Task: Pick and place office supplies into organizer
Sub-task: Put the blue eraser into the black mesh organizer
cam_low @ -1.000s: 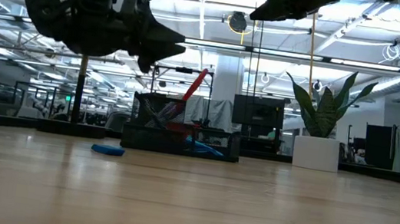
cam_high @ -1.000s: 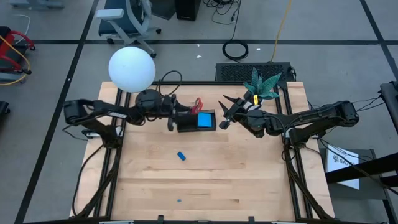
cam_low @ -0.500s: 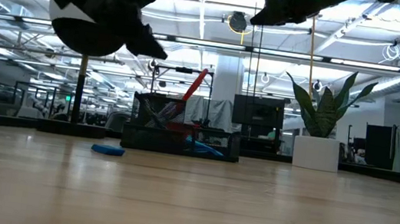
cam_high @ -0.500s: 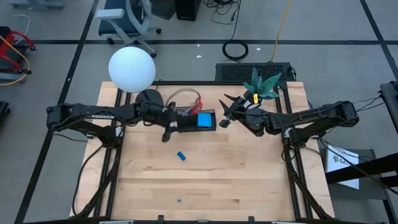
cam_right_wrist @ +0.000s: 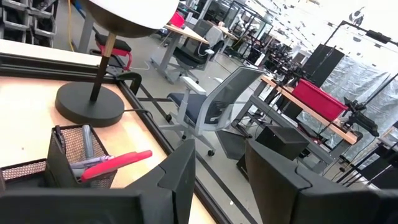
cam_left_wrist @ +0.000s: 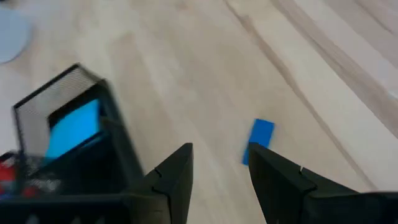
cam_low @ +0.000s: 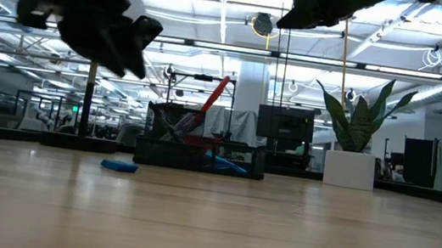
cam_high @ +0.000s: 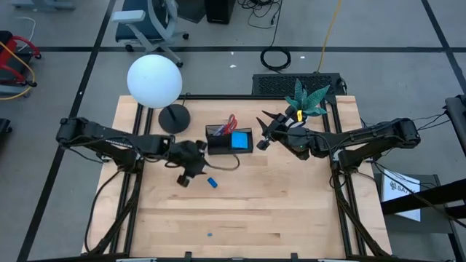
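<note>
High view: eraser [cam_high: 212, 182] lies diagonally near organizer [cam_high: 230, 140].

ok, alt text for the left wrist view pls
The left gripper, fingers open and empty, hovers above a small blue eraser lying on the wooden table. Off to one side stands the black mesh organizer, holding a blue note pad.

Note pad [cam_high: 239, 140] in organizer [cam_high: 218, 146]; eraser [cam_high: 212, 182] on table [cam_high: 277, 204] before it
</note>
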Controlling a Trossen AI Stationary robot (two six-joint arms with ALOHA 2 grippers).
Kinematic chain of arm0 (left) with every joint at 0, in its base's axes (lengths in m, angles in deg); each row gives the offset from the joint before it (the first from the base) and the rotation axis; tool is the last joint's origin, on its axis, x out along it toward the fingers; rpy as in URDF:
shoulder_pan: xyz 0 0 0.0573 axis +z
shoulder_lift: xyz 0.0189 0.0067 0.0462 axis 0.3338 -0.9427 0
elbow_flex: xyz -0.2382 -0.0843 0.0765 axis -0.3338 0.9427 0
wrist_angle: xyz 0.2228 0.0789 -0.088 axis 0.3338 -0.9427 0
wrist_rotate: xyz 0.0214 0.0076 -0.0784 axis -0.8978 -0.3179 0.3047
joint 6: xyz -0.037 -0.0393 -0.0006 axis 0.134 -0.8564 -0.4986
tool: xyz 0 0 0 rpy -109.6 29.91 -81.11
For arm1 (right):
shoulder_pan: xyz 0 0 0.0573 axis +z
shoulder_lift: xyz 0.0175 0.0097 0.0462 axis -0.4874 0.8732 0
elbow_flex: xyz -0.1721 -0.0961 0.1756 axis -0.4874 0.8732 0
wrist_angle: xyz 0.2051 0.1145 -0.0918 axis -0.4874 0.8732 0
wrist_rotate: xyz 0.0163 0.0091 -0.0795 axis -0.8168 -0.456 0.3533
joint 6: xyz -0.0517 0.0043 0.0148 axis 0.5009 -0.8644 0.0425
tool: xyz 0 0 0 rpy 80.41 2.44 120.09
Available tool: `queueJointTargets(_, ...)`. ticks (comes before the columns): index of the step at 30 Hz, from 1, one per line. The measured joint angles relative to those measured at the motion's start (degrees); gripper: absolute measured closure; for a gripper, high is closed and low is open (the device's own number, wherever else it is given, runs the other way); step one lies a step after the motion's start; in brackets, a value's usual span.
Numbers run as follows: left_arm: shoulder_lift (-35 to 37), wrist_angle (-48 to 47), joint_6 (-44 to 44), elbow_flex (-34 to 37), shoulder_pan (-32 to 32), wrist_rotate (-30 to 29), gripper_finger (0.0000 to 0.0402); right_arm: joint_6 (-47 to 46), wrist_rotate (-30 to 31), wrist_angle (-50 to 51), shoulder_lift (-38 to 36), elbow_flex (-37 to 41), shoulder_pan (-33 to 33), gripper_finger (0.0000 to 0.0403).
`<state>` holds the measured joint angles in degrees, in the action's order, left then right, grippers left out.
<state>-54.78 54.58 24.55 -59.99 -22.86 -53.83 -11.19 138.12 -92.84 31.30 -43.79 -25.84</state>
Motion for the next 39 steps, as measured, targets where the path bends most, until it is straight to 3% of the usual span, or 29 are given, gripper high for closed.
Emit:
queueJointTargets(11,-9.6,-1.9,4.9,-0.1,-3.7,-0.6,0.024,0.0,0.0,-0.4,0.0,0.0,0.0,0.0271)
queueJointTargets(25,-24.9,-12.5,8.7,-14.0,-4.7,0.1,0.0241,-0.2,0.0,0.7,0.0,0.0,0.0,0.0271)
queueJointTargets(39,-33.8,-11.4,10.0,-16.3,-4.6,1.3,0.0241,-0.2,0.0,1.2,0.0,0.0,0.0,0.0271)
